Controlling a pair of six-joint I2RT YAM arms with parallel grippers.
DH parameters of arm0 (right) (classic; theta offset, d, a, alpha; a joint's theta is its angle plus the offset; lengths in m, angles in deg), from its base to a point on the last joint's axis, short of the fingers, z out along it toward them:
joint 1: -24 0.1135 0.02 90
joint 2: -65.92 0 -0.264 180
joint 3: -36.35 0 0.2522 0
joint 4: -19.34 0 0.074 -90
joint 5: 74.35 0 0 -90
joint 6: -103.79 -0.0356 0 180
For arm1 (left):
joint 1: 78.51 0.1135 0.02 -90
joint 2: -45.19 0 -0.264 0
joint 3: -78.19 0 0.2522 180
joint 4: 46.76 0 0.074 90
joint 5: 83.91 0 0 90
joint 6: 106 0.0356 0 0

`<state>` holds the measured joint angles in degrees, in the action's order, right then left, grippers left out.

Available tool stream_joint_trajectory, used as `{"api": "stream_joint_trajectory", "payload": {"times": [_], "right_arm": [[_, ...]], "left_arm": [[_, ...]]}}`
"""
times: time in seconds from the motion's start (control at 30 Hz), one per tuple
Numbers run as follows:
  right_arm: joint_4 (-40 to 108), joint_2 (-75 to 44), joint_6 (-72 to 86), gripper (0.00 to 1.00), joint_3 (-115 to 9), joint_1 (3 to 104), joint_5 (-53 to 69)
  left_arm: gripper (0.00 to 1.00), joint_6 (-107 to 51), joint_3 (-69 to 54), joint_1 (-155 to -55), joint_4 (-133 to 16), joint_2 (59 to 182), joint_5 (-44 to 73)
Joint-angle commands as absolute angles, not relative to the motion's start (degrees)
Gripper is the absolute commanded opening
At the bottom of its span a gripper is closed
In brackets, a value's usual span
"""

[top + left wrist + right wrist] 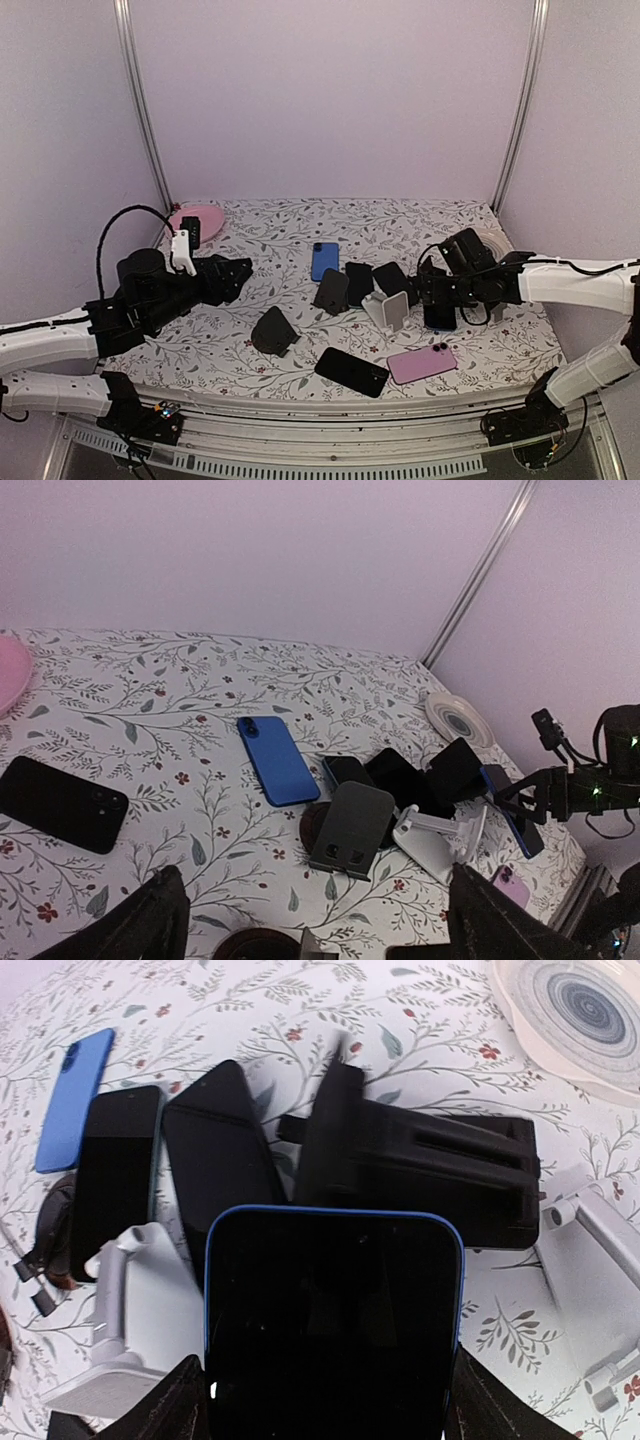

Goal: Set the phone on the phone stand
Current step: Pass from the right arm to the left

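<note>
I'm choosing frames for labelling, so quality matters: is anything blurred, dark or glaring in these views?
Top external: soft, even light, faint shadows, no glare. Left wrist: tabletop sharp; the left fingers at the bottom are dark, blurred shapes. Right wrist: the blue-edged phone fills the foreground, its screen a flat black; the white stand beside it looks soft.

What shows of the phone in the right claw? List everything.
The phone is a flat slab with a blue rim, rounded corners and a black, glossy, unlit screen. The right claw clamps its two long edges. It is held beside the white stand, screen facing the wrist camera; its lower end is hidden.
</note>
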<state>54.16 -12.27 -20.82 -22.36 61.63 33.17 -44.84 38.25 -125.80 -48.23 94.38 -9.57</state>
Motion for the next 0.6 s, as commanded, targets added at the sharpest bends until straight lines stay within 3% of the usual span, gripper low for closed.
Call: {"api": "stream_joint_trajectory", "payload": {"times": [0.0,0.57], "right_arm": [[49.44,-9.03,-23.06,0.6,-25.04,65.97,34.52],[35.39,-18.15,-24.89,0.59,-37.28,80.44,35.2]], "left_arm": [[0.88,-47.49,34.62,-129.46,-44.26,99.77,-7.47],[0.83,-52.37,28.15,-138.83,-32.35,119.05,-1.58]]}}
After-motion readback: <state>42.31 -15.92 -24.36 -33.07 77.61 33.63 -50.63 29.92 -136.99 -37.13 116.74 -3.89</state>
